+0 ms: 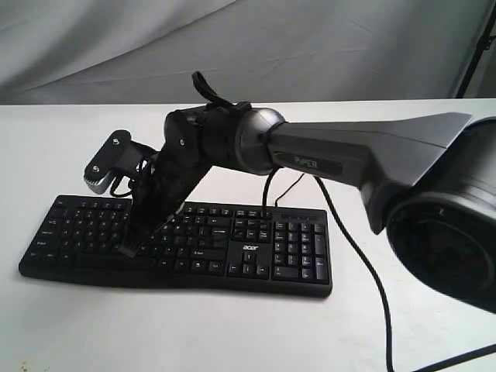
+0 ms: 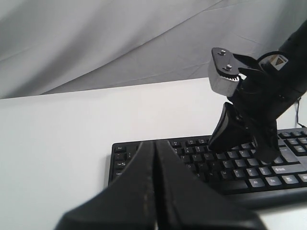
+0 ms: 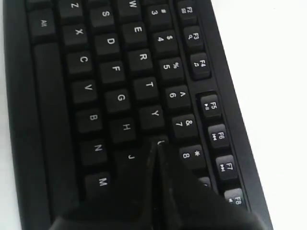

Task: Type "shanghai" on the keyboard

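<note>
While the keyboard (image 1: pixel 232 263) lies flat on the white table (image 1: pixel 232 333), the right gripper (image 3: pixel 156 146) is pinched shut, tip down among the Y, J and 8 keys. The left gripper (image 2: pixel 154 143) is squeezed closed too, near the keyboard's end.

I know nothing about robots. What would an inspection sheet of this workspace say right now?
Surface: white table, flat.
Job's things: black keyboard lying flat, acer logo showing.
Clutter: nothing seen.
End effectors: right end effector shut, tip down among the keys near J; left end effector shut, held short of the keyboard's end and pointing toward it.
Cables: black cable trails across the table beside the keyboard.
Surroundings: grey cloth backdrop.
</note>
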Action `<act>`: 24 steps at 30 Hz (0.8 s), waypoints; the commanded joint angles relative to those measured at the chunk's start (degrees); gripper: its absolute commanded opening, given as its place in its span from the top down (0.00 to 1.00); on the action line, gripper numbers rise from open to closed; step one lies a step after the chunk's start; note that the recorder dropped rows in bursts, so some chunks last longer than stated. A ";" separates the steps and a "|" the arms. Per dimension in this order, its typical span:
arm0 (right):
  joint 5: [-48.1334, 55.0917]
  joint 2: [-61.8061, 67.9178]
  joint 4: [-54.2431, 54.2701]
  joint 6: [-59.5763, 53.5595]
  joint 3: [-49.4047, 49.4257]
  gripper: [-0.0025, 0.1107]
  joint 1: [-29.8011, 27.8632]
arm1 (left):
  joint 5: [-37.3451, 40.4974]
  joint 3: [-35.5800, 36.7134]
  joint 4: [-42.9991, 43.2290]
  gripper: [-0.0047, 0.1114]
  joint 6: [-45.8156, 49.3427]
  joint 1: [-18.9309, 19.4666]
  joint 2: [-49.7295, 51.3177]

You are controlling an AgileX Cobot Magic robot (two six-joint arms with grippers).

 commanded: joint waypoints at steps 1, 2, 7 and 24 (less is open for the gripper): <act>-1.66 -0.86 1.31 -1.34 0.68 0.98 -0.48 | -0.27 0.25 0.04 0.96 -0.01 -0.23 -0.20; -1.66 -0.86 1.18 -1.34 0.68 0.98 -0.48 | -0.27 0.25 0.04 0.96 -0.01 -0.23 -0.20; -1.90 -0.77 -1.80 -0.75 0.99 0.98 -0.48 | -0.27 0.25 0.04 0.96 -0.01 -0.23 -0.20; -2.91 0.92 -1.04 -1.36 1.12 0.98 -1.16 | -0.27 0.25 0.04 0.96 -0.01 -0.23 -0.20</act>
